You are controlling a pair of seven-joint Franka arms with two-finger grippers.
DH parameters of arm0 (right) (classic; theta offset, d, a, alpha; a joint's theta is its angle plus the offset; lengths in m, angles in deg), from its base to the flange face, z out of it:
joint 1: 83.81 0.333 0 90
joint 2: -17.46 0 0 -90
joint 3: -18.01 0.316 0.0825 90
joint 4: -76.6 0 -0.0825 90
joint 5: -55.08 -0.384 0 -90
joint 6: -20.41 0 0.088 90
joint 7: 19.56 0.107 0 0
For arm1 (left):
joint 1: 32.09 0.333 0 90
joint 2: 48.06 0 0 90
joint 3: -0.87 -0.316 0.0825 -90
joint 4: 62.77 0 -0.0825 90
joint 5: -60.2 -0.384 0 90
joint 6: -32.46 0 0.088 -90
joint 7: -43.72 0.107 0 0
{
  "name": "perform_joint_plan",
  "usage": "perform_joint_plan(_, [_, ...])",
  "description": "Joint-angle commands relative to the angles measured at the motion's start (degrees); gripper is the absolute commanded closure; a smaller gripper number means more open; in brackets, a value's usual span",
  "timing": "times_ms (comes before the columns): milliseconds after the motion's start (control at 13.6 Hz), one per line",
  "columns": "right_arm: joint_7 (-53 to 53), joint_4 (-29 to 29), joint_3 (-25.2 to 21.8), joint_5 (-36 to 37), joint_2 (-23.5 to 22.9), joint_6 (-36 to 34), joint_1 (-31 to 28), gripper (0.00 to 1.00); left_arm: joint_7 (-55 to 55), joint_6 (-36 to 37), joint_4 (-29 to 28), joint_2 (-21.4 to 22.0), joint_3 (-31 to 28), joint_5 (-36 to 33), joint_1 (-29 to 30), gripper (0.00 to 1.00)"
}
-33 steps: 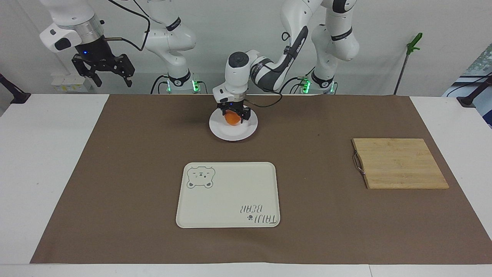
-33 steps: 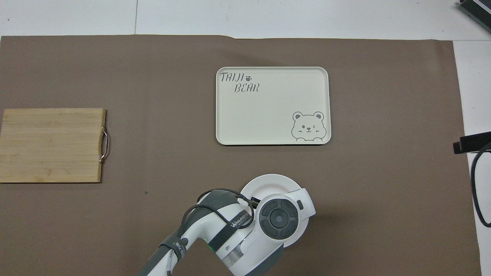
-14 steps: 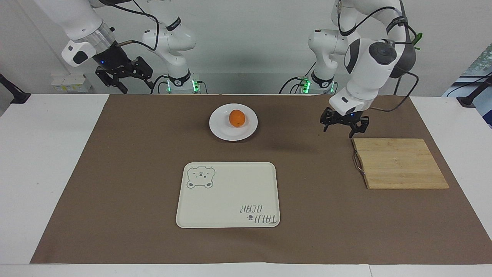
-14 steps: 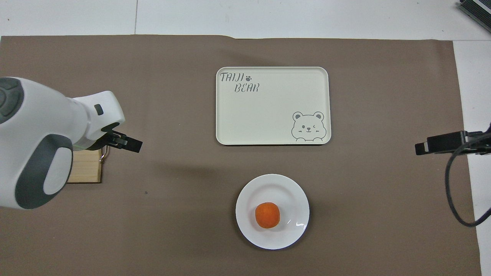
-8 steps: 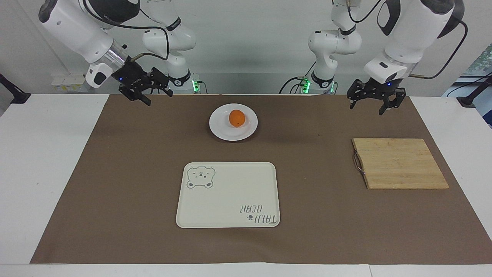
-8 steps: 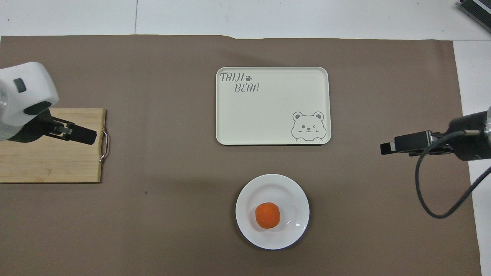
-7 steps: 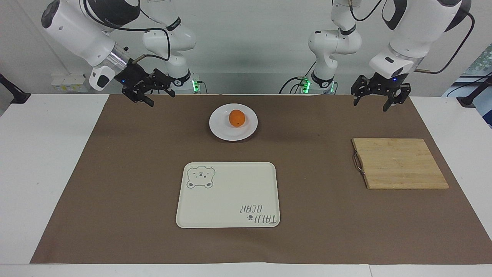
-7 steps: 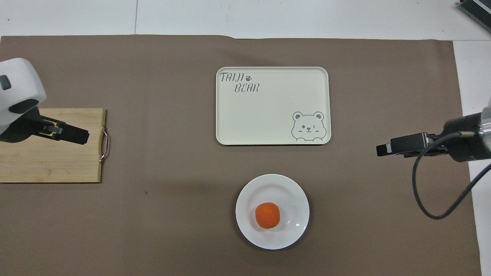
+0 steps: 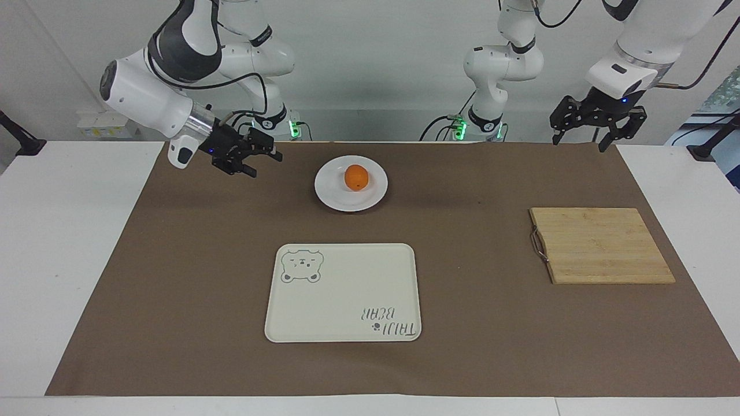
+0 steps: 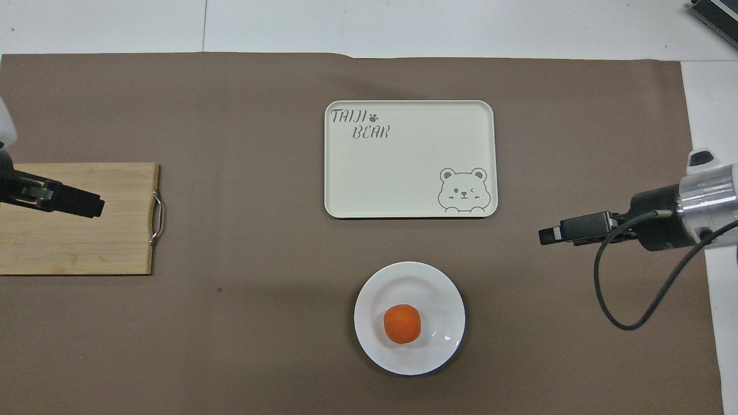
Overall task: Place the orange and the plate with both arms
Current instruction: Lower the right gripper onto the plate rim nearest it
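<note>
The orange (image 9: 356, 177) (image 10: 402, 324) lies on the white plate (image 9: 337, 196) (image 10: 426, 285), which sits on the brown mat near the robots. Nothing holds either one. My right gripper (image 9: 263, 164) (image 10: 552, 235) is open and empty. It hangs well above the mat beside the plate, toward the right arm's end and well apart from the rim. My left gripper (image 9: 580, 141) (image 10: 86, 204) is also open and empty. It is raised high at the left arm's end and shows over the cutting board in the overhead view.
A cream tray (image 9: 341, 277) (image 10: 403, 173) with a bear drawing lies farther from the robots than the plate. A bamboo cutting board (image 9: 601, 245) (image 10: 75, 242) with a metal handle lies toward the left arm's end. Brown mat (image 9: 191, 260) covers the table.
The left gripper let go of the orange on the plate, then rose and swung away to its own end. The right gripper has come down and moved toward the plate.
</note>
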Motion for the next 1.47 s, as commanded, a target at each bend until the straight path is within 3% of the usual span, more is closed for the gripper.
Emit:
perform_joint_plan(0, [-2.3,-5.6,-0.1,-2.4,1.1,3.2,0.8,0.00,0.2,0.9,2.2,-1.1,0.5,-0.4,0.8,0.00])
perform_joint_plan(514, [-12.9,-14.9,-0.1,-3.4,1.1,7.5,1.5,0.00,-0.1,0.7,-1.8,0.5,0.5,-0.6,0.6,0.00])
perform_joint_plan(661, [-14.3,-17.7,-0.1,-5.3,1.1,9.5,1.5,0.00,-0.1,0.7,-4.0,2.1,0.5,-0.6,0.5,0.00])
perform_joint_plan(1394, [-20.4,-26.7,-0.1,-18.8,-0.5,18.5,7.8,0.00,-0.3,1.4,-4.1,2.3,0.6,-0.5,1.2,0.00])
